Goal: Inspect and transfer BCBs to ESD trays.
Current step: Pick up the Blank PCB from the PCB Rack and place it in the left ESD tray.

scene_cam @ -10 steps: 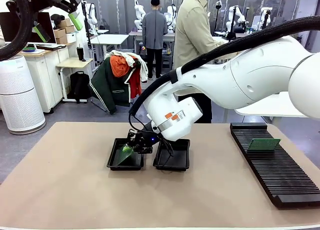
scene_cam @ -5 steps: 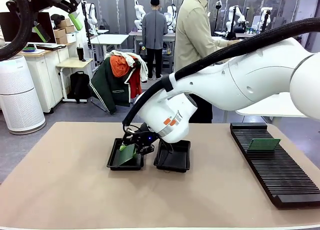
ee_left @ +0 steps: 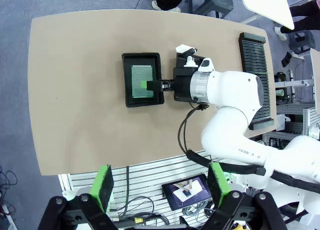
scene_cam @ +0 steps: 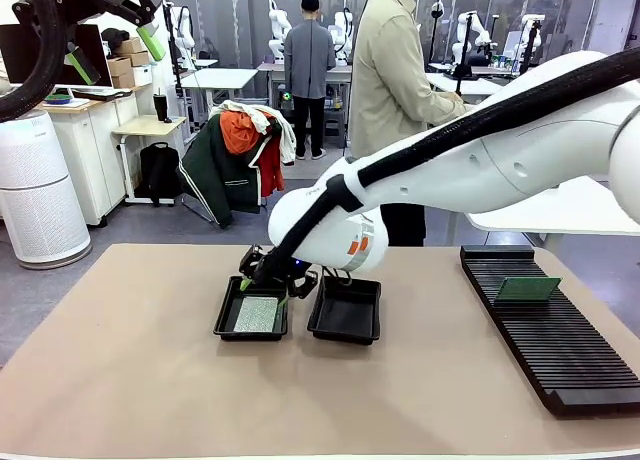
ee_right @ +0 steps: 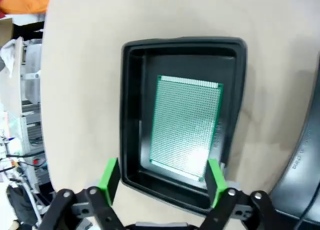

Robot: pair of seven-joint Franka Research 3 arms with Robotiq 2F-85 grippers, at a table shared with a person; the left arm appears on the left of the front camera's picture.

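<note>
Smooth tan desk [scene_cam: 130, 380] carried a long ribbed black rack [scene_cam: 560, 340] on the right, its slots propping a spare board [scene_cam: 528, 288] on edge. Two shallow black plastic trays sat side by side. The left tray [scene_cam: 224, 315] held a thin speckled green board [scene_cam: 259, 314] lying flat, sloped walls probably there to stop it sliding; the right tray [scene_cam: 345, 315] looked bare. Right hand [ee_right: 162, 177] hovered over the left tray's edge, fingers wide, gripping nothing. Left hand [ee_left: 160, 185] hung high, wide too

shiny speckled green board [ee_right: 187, 125]; smooth black plastic tray [ee_right: 131, 115]

Black slotted rack [scene_cam: 560, 352] (right side), tan table [scene_cam: 130, 380].
</note>
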